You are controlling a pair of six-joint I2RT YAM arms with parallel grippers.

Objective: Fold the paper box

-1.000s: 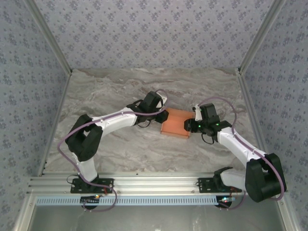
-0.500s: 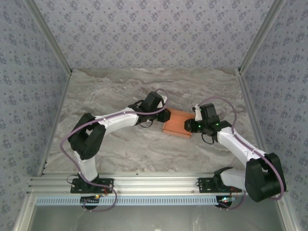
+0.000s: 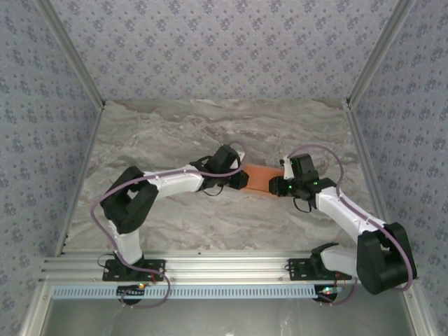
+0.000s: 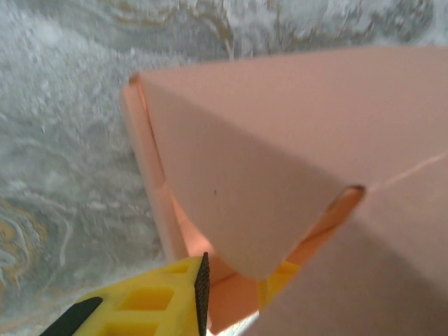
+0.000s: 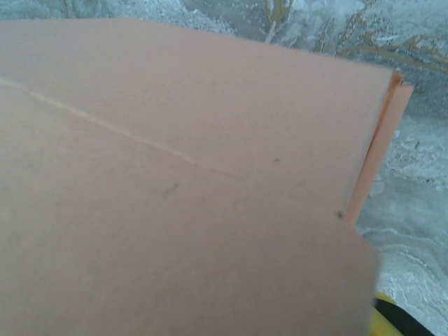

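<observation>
Since a second ago my left arm has swung lower, and from above the box (image 3: 260, 178) shows a narrower strip of orange than it did. It sits mid-table (image 3: 175, 133), squeezed between the two grippers. The left gripper (image 3: 240, 179) is at its left end and the right gripper (image 3: 280, 186) at its right end, both up against the card. Its long axis runs across the table from one gripper to the other, so neither arm is nearer.

On the left wrist camera, one yellow finger (image 4: 147, 308) lies outside the open end and a second yellow tip shows past a rounded flap. Card lies between them, and the jaws stand slightly apart. I can't tell whether they're actually pinching.

The right wrist camera gives me a broad creased panel and one corner of a finger (image 5: 392, 318), so that grip I can't judge either.

The open end looks hollow, with nothing inside that I can see. I reckon the next move depends on that loose flap at the left end.
</observation>
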